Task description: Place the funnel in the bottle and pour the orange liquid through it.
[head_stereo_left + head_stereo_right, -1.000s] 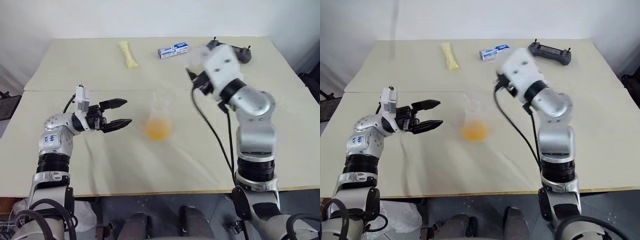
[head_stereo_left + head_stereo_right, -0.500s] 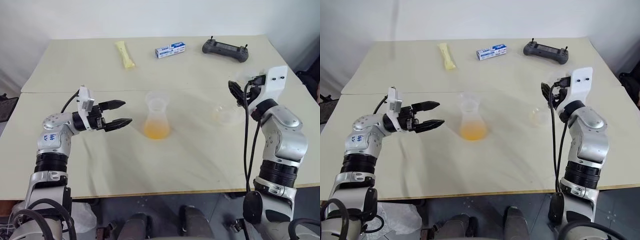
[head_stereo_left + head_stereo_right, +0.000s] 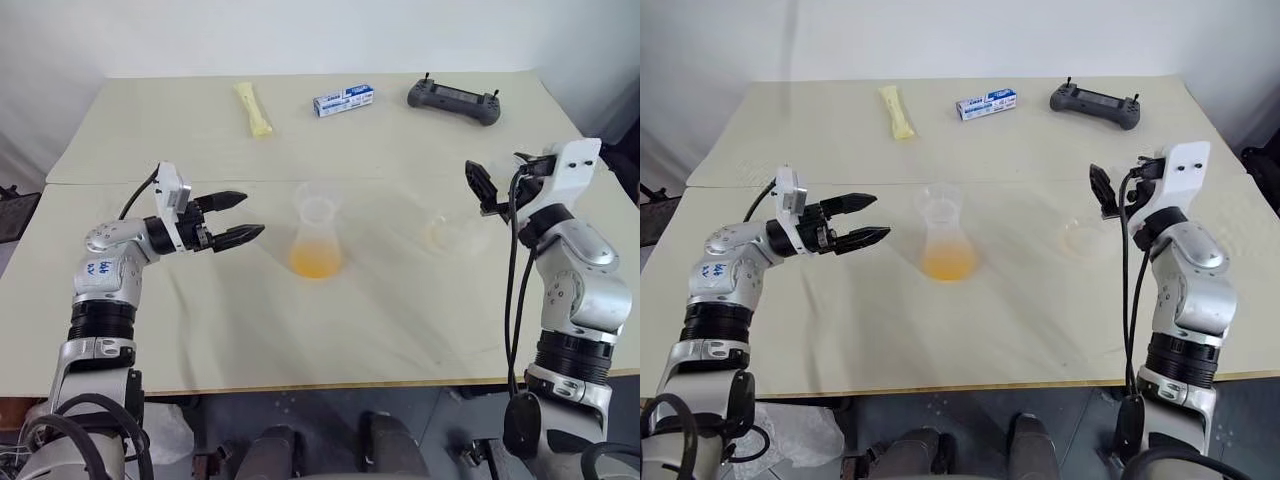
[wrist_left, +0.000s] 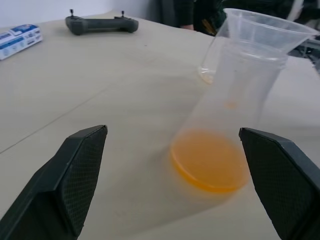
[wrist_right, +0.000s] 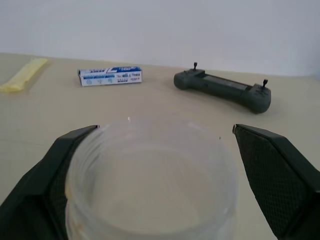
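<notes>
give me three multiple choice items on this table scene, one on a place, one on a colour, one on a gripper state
1. Where does the funnel sit?
A. in the neck of the bottle
B. flat on the table
C. on the remote controller

2. What colour is the liquid in the bottle?
A. blue
B. orange
C. green

3. How does the right gripper stand?
A. shut on the bottle
B. shut on the funnel
C. open, holding nothing

Answers:
1 A, its rim rests atop the neck in the left wrist view.
2 B, a shallow orange pool lies at the base.
3 C, its fingers stand apart at the empty flask.
</notes>
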Robot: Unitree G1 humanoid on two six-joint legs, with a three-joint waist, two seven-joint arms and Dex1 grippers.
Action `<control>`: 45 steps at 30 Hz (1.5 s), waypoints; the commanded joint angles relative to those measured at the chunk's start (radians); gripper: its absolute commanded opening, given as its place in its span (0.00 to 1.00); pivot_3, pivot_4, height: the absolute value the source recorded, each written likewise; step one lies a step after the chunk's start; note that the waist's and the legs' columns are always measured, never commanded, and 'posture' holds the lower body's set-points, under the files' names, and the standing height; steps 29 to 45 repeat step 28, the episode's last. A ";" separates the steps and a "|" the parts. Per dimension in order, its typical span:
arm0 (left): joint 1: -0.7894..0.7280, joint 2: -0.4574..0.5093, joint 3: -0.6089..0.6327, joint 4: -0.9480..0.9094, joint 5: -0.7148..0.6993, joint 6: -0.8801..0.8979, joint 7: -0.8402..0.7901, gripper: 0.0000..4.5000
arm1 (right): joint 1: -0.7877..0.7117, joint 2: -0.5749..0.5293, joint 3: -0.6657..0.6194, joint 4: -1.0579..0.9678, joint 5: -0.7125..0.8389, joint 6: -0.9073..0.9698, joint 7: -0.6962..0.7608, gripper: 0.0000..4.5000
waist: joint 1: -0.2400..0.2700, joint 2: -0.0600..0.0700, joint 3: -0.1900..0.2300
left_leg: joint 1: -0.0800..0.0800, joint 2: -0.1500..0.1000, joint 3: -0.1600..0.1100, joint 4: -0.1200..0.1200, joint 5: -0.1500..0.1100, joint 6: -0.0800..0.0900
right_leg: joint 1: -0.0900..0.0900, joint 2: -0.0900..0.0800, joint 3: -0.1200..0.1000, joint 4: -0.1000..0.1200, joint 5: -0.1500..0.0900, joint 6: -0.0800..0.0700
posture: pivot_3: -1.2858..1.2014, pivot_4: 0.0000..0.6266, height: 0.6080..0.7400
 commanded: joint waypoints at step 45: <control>0.262 0.145 0.111 -0.134 -0.048 -0.128 -0.145 1.00 | 0.767 -0.324 0.020 -0.489 0.384 -0.112 0.536 0.99 | 0.044 -0.004 0.000 | 0.001 0.001 0.002 0.002 0.000 0.001 | 0.005 -0.001 0.000 -0.007 0.000 0.000 | 0.52 0.24 1.00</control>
